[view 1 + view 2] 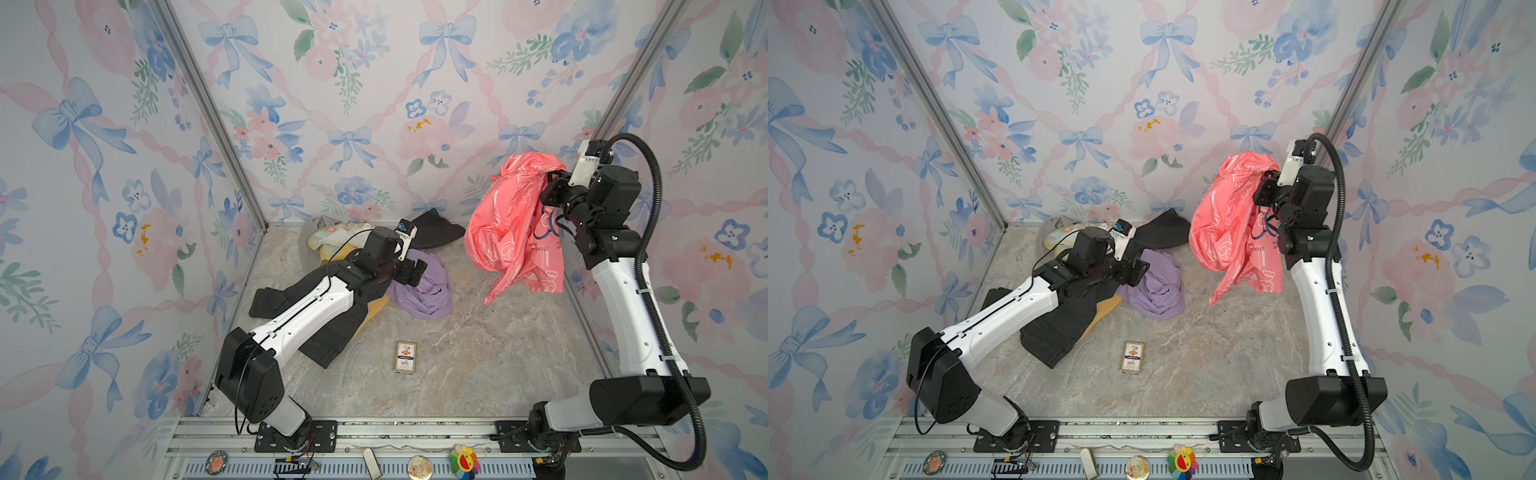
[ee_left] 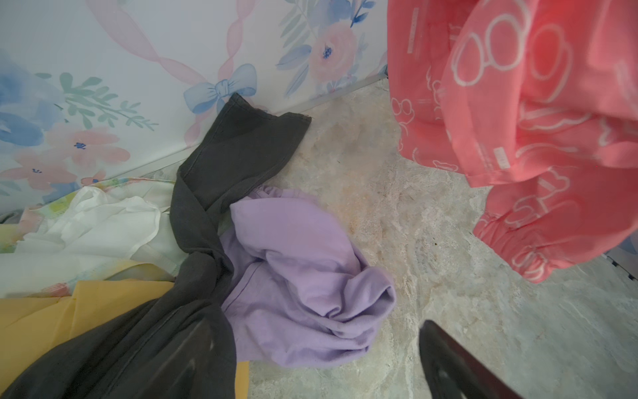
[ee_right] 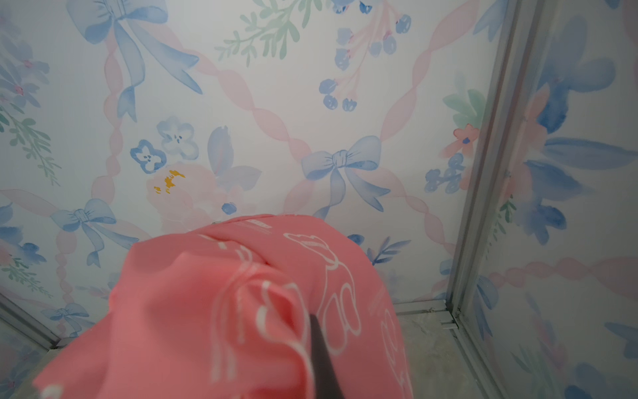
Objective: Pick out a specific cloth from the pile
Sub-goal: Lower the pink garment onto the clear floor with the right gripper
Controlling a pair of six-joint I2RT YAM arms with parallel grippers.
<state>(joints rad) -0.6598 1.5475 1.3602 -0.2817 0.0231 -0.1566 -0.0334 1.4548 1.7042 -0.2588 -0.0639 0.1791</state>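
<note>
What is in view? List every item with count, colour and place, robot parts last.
cloth: one, coral-pink with white bear outlines, hanging at right rear, clear of the pile
jeans: one, dark grey, in the pile, partly under the left arm
lilac cloth: one, lilac, pile's right edge
mustard cloth: one, yellow, under the jeans
pastel cloth: one, pale patterned, by the rear wall
white cloth: one, white, beside the jeans
small box: one, white with blue print, alone at front centre
table: one, grey marble pattern
left gripper: one, black, open above the lilac cloth
right gripper: one, black, raised, shut on the cloth
</note>
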